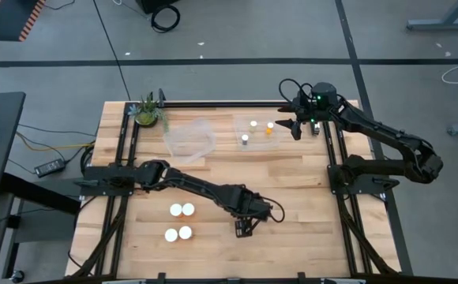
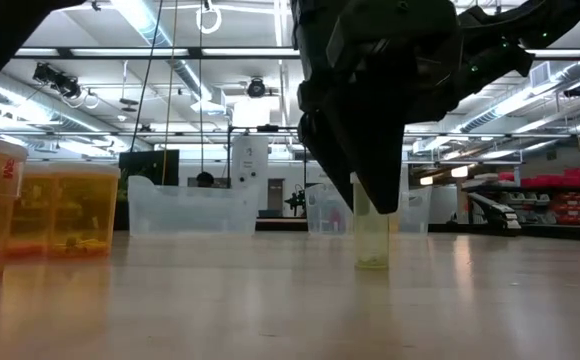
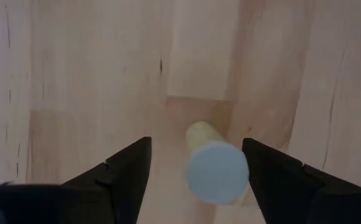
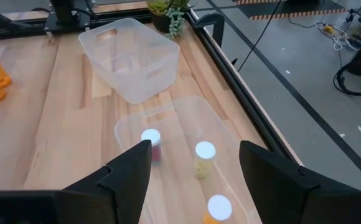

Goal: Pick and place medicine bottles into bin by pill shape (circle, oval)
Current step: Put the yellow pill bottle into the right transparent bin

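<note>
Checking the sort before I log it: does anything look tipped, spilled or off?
Nothing stands out. Three bottles stand upright in the right bin, four wait on the table, and the left gripper straddles another bottle. The other bin sits askew.

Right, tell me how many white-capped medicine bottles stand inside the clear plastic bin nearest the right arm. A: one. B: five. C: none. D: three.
D: the high view shows three white caps in the clear bin, one bottle here, another here, a third here; the right wrist view shows three as well.
</note>
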Motion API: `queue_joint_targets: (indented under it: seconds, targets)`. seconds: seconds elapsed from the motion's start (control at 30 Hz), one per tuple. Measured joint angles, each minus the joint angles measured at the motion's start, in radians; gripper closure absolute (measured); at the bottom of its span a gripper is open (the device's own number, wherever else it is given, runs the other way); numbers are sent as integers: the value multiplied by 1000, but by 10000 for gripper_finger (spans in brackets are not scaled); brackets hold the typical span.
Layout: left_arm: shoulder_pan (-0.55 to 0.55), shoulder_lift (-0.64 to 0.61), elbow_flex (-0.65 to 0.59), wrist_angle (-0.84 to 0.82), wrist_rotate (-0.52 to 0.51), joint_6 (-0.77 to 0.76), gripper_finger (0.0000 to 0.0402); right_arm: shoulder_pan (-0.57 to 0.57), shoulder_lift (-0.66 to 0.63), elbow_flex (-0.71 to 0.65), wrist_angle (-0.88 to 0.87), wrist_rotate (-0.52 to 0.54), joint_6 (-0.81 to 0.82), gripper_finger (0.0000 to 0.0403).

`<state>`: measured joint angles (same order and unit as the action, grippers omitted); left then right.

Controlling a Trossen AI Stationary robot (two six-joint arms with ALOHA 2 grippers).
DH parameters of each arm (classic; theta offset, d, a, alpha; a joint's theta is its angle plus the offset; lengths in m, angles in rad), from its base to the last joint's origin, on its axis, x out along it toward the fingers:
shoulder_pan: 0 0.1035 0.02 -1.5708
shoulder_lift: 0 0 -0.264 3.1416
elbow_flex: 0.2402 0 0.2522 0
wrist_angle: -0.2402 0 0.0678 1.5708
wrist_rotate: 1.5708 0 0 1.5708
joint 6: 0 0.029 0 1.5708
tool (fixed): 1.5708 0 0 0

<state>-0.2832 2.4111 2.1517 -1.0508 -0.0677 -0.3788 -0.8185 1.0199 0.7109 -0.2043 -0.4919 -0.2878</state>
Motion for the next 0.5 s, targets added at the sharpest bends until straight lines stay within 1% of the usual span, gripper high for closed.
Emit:
queue_joint_targets:
  seconds: [0.5]
  targets:
    - [1, 0, 0, -1, 1, 35, 261, 2, 0, 0, 0, 0, 2, 152]
